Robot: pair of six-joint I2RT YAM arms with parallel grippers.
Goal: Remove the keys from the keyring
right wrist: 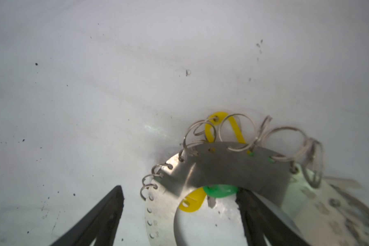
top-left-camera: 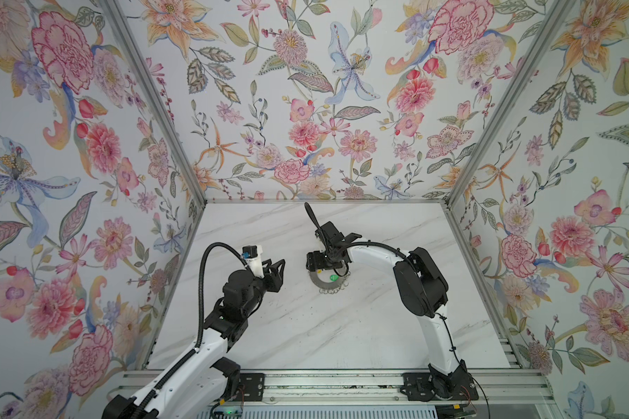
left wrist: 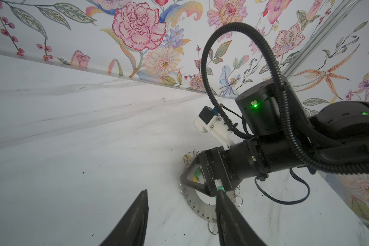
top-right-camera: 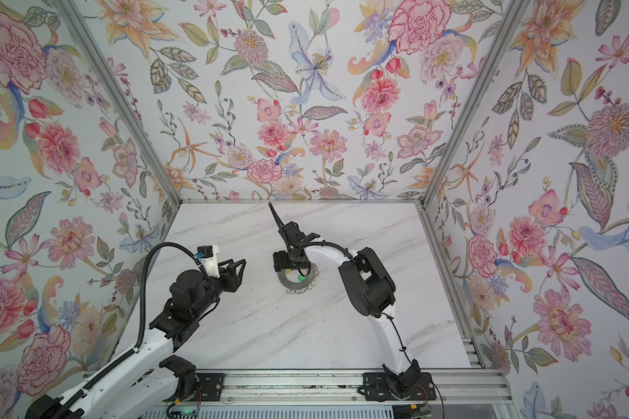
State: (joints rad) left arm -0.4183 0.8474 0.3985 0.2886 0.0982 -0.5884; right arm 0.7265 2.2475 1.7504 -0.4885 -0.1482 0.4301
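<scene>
Lying flat on the marble bench, a little behind its middle and well clear of every edge, the keyring (right wrist: 232, 168) is a grey metal disc with a large round hole and small wire loops (right wrist: 238, 133) fringing its rim. In both top views only its near arc (top-left-camera: 327, 281) shows below the right arm's wrist. The keys are mostly hidden; what shows are their plastic tags: a green tag (right wrist: 219, 190) and a yellow tag (right wrist: 192, 201) lying inside the centre hole, and another yellow tag (right wrist: 213, 127) among the loops beyond the disc's far rim. In a top view the green tag (top-right-camera: 300, 278) appears as a small dot on the disc.

Above the disc hangs the right gripper (right wrist: 179, 200), its jaws spread wide and holding nothing: one finger (right wrist: 256, 215) stands over the centre hole just beside the green tag, the other finger (right wrist: 107, 213) over bare bench outside the rim.

Toward the bench's left side, apart from the disc, the left gripper (top-left-camera: 278, 270) points at the keyring with its jaws parted and empty.
</scene>
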